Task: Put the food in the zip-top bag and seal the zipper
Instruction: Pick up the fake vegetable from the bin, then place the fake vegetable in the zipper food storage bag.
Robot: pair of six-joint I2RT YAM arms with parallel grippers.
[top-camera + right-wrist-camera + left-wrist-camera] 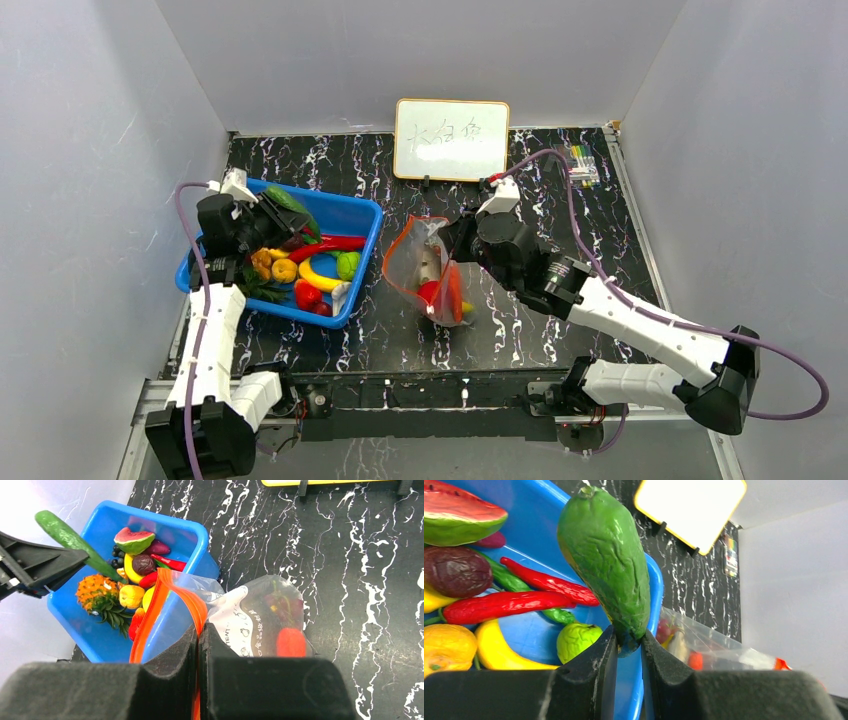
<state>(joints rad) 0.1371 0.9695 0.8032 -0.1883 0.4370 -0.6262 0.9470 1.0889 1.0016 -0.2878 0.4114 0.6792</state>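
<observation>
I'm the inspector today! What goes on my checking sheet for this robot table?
Surface: black marbled table.
Job's things: zip-top bag mid-table, some food inside; more in the blue basket.
Clutter: whiteboard and marker pens at the far edge.
Grippers: left gripper pinches a green vegetable above the basket; right gripper is shut on the zipper.
Cables: purple cable along each arm.
Surroundings: plain grey walls.

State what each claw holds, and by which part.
Left claw: green cucumber, pinched near its middle. Right claw: zip-top bag, gripped at the red-orange zipper.
</observation>
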